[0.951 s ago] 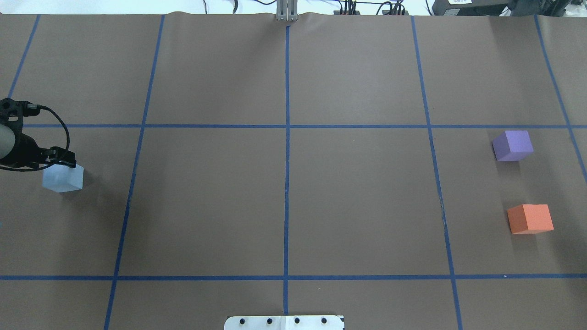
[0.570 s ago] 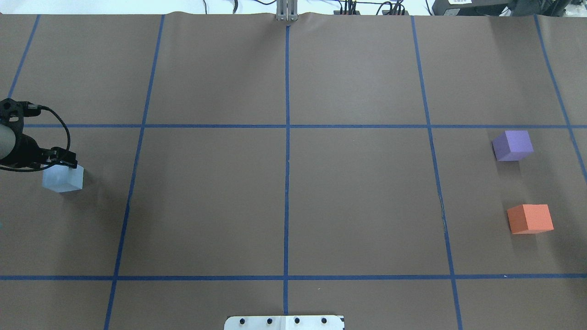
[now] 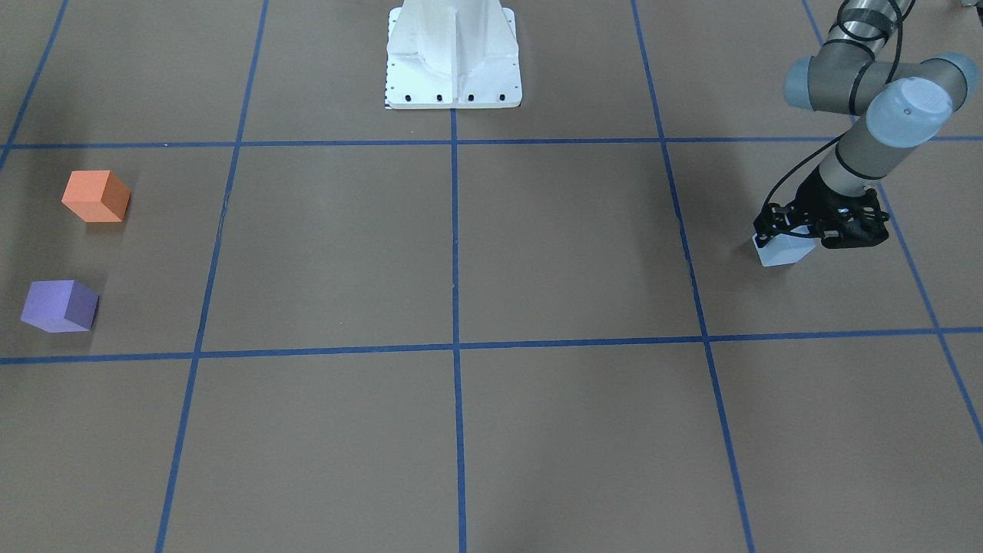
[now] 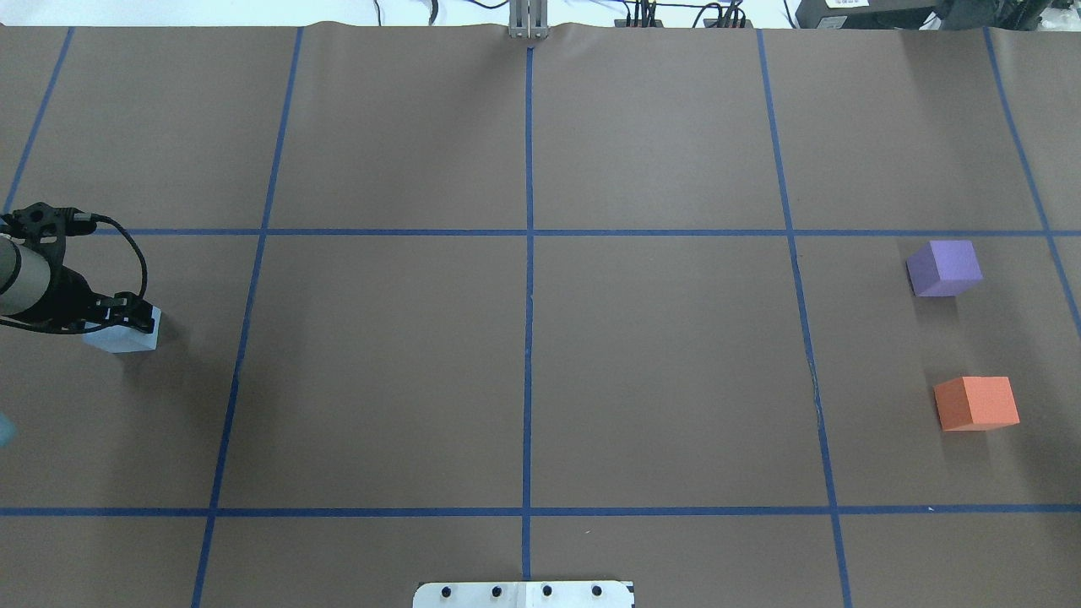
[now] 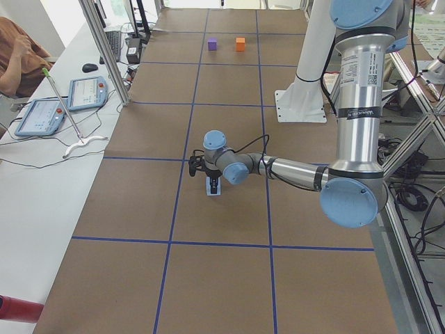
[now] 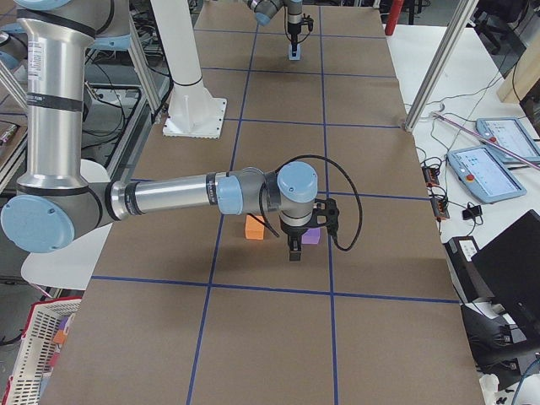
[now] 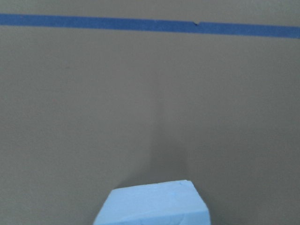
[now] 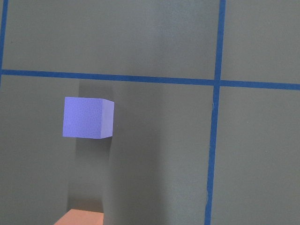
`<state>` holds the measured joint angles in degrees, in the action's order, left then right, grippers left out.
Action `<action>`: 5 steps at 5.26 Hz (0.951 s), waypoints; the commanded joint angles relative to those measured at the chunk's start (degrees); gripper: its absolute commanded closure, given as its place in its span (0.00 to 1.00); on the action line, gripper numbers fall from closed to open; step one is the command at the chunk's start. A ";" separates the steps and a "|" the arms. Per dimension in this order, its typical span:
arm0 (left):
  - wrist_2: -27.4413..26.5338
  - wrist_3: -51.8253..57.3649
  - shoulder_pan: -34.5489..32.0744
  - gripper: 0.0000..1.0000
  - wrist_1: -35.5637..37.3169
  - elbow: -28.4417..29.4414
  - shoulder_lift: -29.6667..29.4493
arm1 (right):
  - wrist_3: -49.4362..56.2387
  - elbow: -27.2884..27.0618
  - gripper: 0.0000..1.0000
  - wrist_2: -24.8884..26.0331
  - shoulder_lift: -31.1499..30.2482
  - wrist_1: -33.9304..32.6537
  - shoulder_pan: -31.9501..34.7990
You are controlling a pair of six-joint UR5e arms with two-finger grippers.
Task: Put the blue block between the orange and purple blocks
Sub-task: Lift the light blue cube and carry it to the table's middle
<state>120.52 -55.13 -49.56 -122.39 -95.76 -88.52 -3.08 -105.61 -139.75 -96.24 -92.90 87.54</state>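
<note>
The pale blue block (image 4: 125,339) sits at the table's far left. It also shows in the front view (image 3: 783,253) and low in the left wrist view (image 7: 152,204). My left gripper (image 4: 131,321) is tilted down over it and is just starting to close on it, at or just above the table. The purple block (image 4: 944,268) and the orange block (image 4: 977,404) stand apart at the far right, with a gap between them. My right gripper (image 6: 294,253) hangs above those two. It shows only in the exterior right view, so I cannot tell its state.
Blue tape lines (image 4: 528,279) divide the brown table into squares. The white robot base plate (image 3: 453,77) sits at the middle of the near edge. Side desks with tablets (image 5: 69,97) run beyond the table's far edge.
My left arm has swung down and slightly right onto the blue block. The block has shifted a little to the right and turned squarer to the view.
</note>
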 commanded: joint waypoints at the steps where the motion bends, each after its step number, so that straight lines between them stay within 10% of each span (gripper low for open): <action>1: 0.32 -0.07 -0.27 1.00 0.57 -3.44 2.54 | 0.00 -0.47 0.00 0.00 0.00 -0.18 0.00; 3: 1.38 -0.07 -0.45 1.00 20.04 -17.37 -1.27 | 0.00 -0.65 0.00 0.00 -0.26 0.34 0.09; 5: 1.12 -0.42 0.16 1.00 45.89 -18.16 -24.56 | -0.09 -0.47 0.00 0.09 -0.70 0.43 0.00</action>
<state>121.73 -55.39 -49.82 -87.80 -113.89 -102.63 -3.10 -106.05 -139.64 -96.81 -92.49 87.57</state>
